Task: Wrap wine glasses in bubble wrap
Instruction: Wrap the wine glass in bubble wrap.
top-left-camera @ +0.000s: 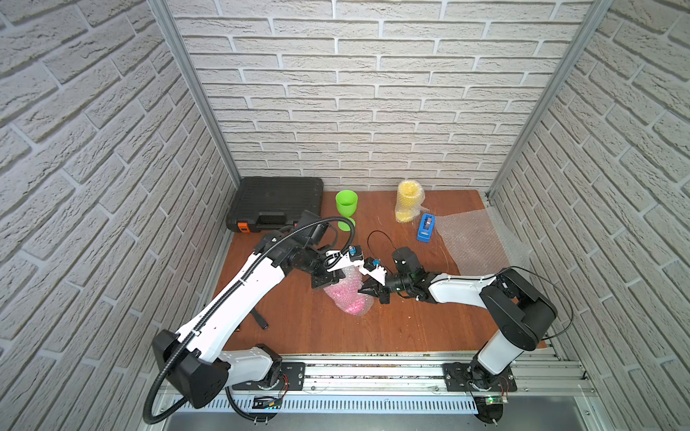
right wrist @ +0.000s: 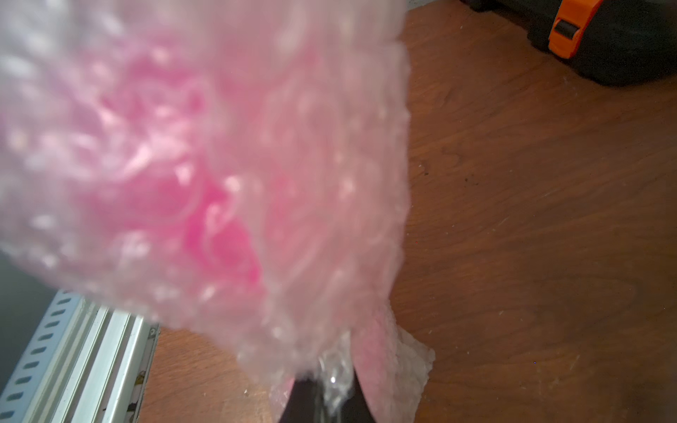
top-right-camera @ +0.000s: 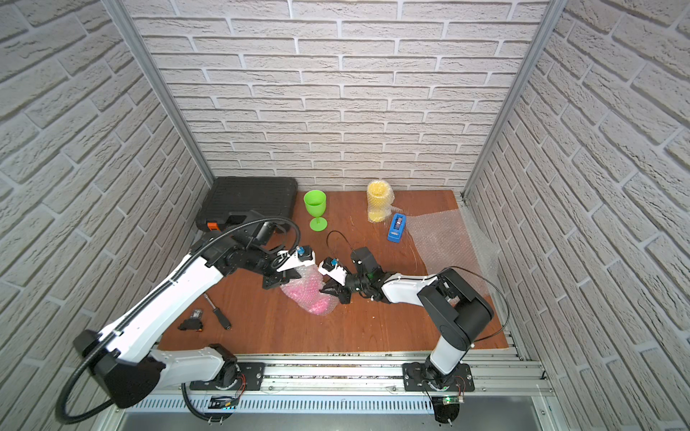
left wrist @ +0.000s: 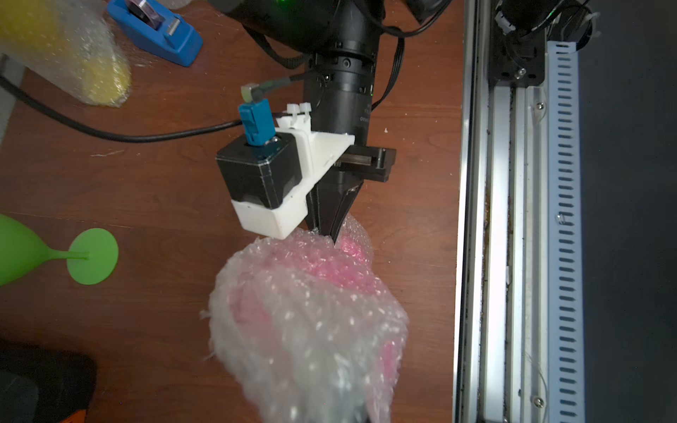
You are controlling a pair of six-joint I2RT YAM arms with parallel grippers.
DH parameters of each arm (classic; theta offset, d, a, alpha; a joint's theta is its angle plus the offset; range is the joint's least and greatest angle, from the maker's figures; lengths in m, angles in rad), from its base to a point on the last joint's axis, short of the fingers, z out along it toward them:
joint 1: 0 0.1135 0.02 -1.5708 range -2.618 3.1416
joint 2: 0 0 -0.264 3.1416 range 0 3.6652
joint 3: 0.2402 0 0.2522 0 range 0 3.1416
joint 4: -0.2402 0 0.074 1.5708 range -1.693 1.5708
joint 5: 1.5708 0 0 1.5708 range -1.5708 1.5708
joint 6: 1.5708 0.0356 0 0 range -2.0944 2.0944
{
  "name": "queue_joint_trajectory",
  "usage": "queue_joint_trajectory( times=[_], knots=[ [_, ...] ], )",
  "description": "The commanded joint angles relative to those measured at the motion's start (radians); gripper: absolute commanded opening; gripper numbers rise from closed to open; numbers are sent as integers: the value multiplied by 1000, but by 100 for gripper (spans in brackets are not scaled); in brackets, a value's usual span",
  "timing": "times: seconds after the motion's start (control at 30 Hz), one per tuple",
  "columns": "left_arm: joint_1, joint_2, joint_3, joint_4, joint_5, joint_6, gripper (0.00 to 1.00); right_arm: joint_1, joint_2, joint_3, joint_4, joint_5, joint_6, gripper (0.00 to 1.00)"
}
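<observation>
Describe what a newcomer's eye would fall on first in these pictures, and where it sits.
The bubble-wrapped pink goblet at the table's middle stands out first, pinched between the left claw and the right claw, both shut on it. Behind it, a bare green goblet stands upright beside a black case. A wrapped yellow goblet stands by a blue tape dispenser.

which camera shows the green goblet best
A top view: the lime green goblet stands whole and upright there. The left wrist view catches only its foot, stem and a bit of bowl; the right wrist view shows none of it.
</observation>
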Motion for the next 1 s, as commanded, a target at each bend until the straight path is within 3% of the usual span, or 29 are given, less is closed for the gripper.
queue_joint_trajectory(
  times=[0.0, 0.47, 0.7, 0.83, 0.97],
  knots=[
    [-5, 74, -5, -39, -16, -4, 0, 4, -2, -30, 50, 11, -5, 3],
    [-38, 275, -210, 107, 18, -83, 0, 3, -1, -123, 281, 68, 89, 3],
    [-52, 315, -234, 85, -52, -115, 22, 3, -2, -138, 282, 80, 88, 3],
    [-49, 252, -176, 75, -55, -135, 40, 1, -5, -145, 269, 83, 82, 3],
    [-38, 174, -90, 55, -48, -145, 49, 1, -5, -146, 254, 82, 75, 3]
  ],
)
